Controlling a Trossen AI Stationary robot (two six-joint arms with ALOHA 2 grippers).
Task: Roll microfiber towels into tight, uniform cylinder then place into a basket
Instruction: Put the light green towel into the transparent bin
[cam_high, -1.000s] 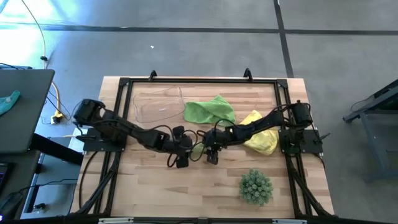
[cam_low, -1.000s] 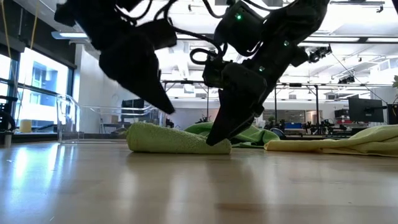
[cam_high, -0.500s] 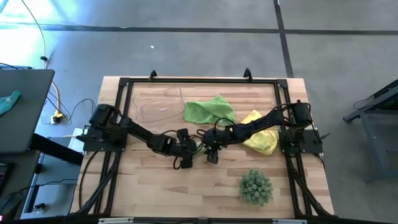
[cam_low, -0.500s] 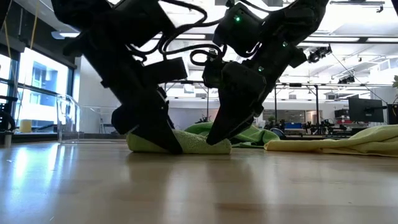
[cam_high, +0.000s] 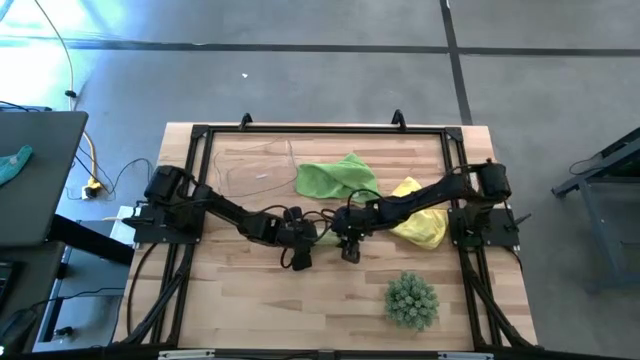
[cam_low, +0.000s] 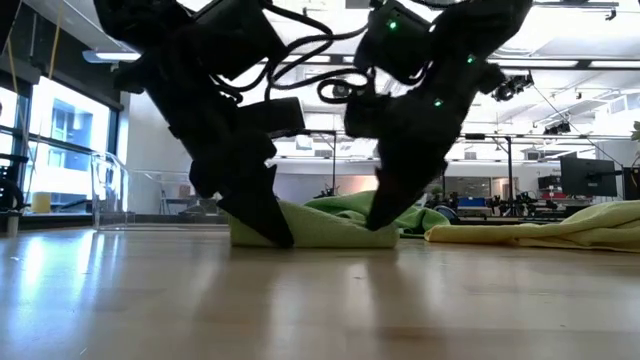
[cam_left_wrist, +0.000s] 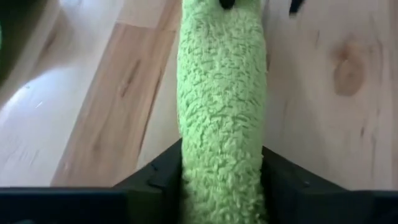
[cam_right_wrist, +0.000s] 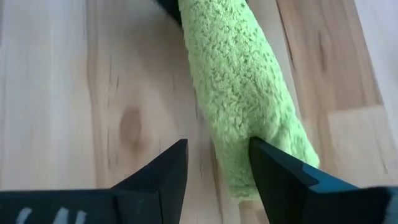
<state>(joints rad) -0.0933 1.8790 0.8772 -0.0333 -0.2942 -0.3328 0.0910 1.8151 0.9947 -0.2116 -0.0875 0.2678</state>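
Note:
A rolled lime green towel lies on the table near its middle, between my two grippers; it also shows in the left wrist view and the right wrist view. My left gripper is shut on the roll's left end. My right gripper is open at the roll's right end. A second green towel and the yellow towel lie crumpled farther back. The clear basket stands at the far left. My left gripper pinches the roll's left end between its two fingers, one on each side. The fingers slant down from the table's left and lie along the roll. The roll lies on the table. My right gripper has one finger against the roll's right end, coming down from above. The other finger stands over bare wood beside the roll.
A spiky green ball plant stands near the table's front right. A black frame runs round the table's back and sides. A teal cloth lies off the table at the left.
My left gripper has come down and toward the right onto the roll's left end. Both grippers have then gone a little toward the table's right edge, and the roll has slid along the table with them, staying rolled.

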